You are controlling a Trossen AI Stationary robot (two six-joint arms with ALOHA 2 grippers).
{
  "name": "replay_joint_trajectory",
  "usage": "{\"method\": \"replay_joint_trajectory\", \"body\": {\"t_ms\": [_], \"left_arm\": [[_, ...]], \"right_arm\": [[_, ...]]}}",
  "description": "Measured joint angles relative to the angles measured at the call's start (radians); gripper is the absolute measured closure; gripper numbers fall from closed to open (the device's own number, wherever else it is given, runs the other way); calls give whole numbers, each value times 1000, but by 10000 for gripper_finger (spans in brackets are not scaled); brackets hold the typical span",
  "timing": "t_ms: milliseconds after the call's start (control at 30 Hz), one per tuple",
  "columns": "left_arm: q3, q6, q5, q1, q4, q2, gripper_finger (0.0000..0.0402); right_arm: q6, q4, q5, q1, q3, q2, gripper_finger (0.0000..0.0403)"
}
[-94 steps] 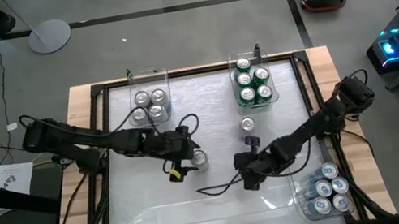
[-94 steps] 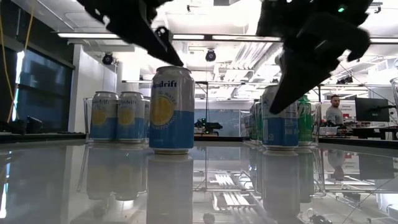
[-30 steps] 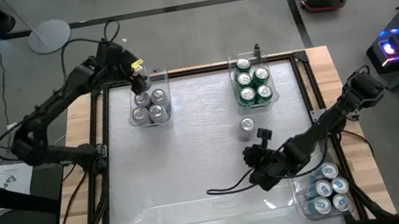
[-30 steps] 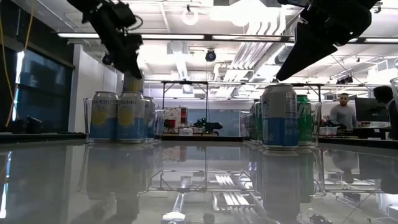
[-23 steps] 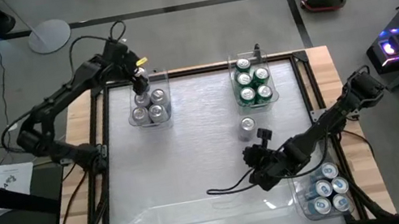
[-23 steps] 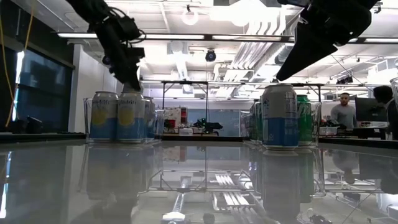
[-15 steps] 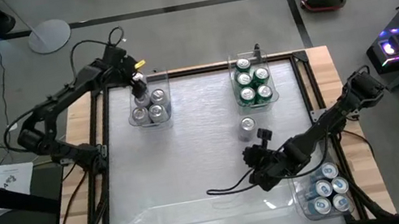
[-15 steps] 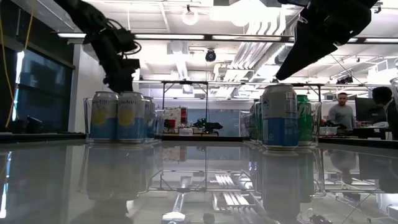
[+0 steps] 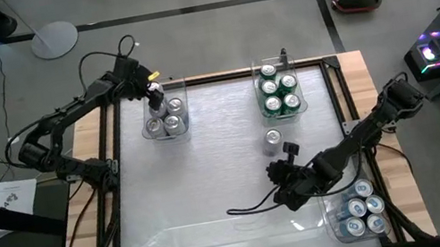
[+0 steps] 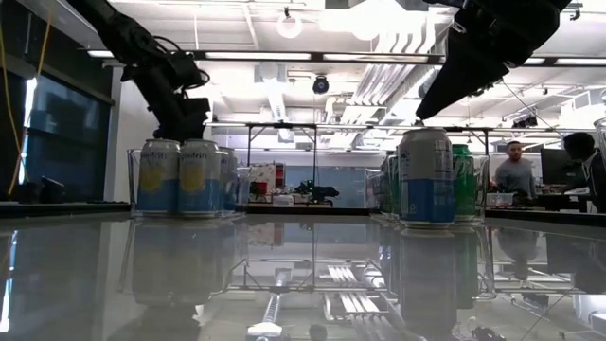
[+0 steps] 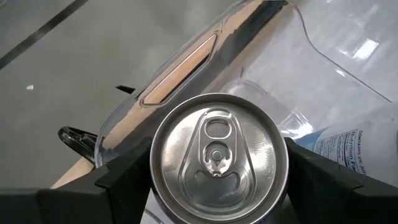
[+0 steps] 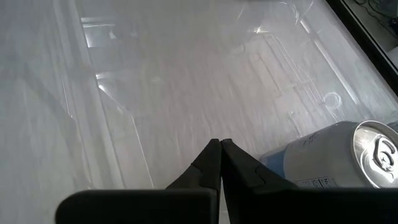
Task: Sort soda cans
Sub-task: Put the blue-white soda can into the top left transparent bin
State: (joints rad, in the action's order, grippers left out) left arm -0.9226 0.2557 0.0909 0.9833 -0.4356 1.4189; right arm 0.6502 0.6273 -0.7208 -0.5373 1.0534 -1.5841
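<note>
A soda can with a silver top (image 11: 217, 152) stands upright between the fingers of my left gripper (image 9: 151, 91), in the far corner of the clear far-left bin (image 9: 151, 127). That bin holds four more blue-and-yellow cans (image 10: 180, 177). In the low view they hide the held can below my left gripper (image 10: 182, 121). A single blue-and-white can (image 9: 273, 139) stands by itself on the table. My right gripper (image 9: 276, 171) hovers shut near it, touching nothing. My left gripper pinches the can by two opposite sides of its wall (image 11: 153, 177), just under the top rim, between its two fingers. The fingers slant down from the table's left. The can stays upright inside the bin; whether its base rests on the bin floor is hidden.
A clear bin (image 9: 301, 109) of green cans (image 9: 278, 90) stands at the far right. Another bin (image 9: 333, 222) with several blue cans (image 9: 361, 210) sits at the near right. A cable (image 9: 248, 207) trails on the table by the right arm. People show in the room beyond.
My left gripper has carried the can from mid-table to the far-left bin and sunk with it into the bin. The can, earlier showing above the other cans in the low view, is now hidden behind them. My right arm has kept still.
</note>
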Motion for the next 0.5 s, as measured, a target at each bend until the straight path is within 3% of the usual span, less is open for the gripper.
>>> {"method": "replay_joint_trajectory", "body": {"t_ms": [500], "left_arm": [[4, -140, -11, 0, -10, 2, 86]], "right_arm": [[-3, -11, 1, 0, 0, 0, 403]]}}
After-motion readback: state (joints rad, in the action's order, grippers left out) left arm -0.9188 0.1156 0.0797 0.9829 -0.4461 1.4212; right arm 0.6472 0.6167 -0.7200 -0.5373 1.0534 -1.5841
